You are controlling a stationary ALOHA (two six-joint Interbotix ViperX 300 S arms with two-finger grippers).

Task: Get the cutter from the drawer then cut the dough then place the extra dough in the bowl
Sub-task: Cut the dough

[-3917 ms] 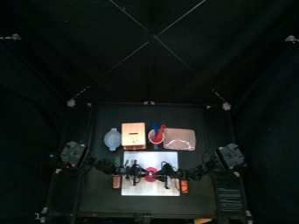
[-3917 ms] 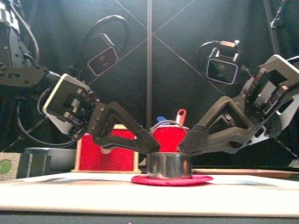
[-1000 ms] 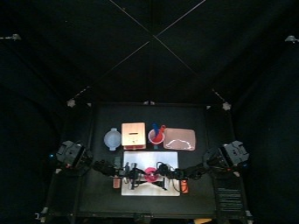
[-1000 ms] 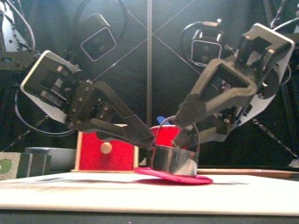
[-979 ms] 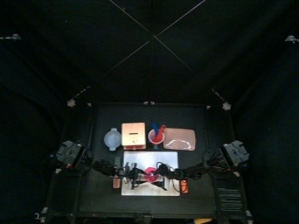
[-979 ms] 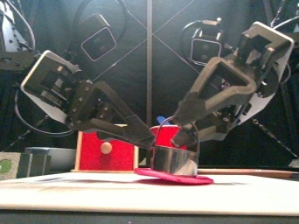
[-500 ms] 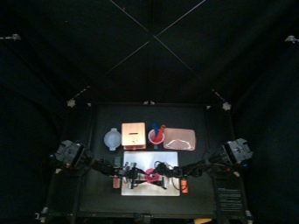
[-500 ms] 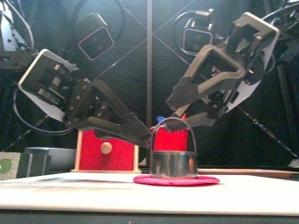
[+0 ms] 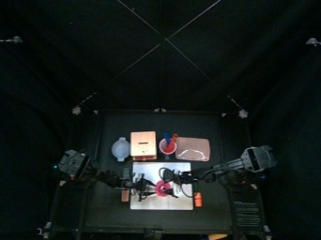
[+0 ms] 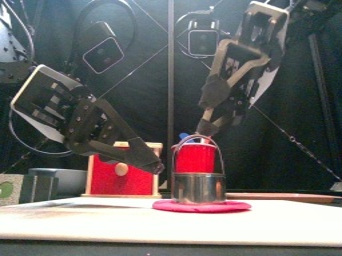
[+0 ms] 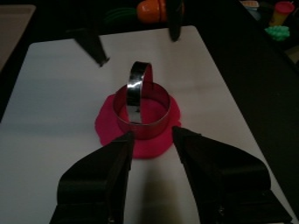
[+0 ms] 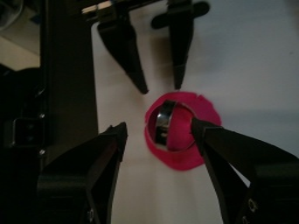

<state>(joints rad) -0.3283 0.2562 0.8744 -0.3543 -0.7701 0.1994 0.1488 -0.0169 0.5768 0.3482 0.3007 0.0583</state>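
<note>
The round metal cutter (image 10: pixel 195 186) stands on the pink dough disc (image 10: pixel 201 206) on the white cutting board (image 9: pixel 148 173), its wire handle upright. My left gripper (image 10: pixel 155 164) is low on the cutter's left, open and a little apart from it. The right gripper (image 10: pixel 211 118) hangs open above the cutter, holding nothing. The left wrist view shows the cutter (image 11: pixel 142 101) on the dough (image 11: pixel 131 133) just beyond the left gripper (image 11: pixel 156 138). In the right wrist view the cutter (image 12: pixel 167 120) and dough (image 12: pixel 184 131) lie below the right gripper (image 12: pixel 158 125).
Behind the board stand the blue-grey bowl (image 9: pixel 120 148), the wooden box (image 9: pixel 143 143) with its red drawer front (image 10: pixel 124 172), the red cup (image 9: pixel 166 143) and the pink tray (image 9: pixel 194 147). The left gripper's fingers (image 12: pixel 122 52) show beyond the dough.
The right gripper has let go of the cutter and risen well above it. The cutter, tilted before, now sits level on the dough. The left gripper has barely moved.
</note>
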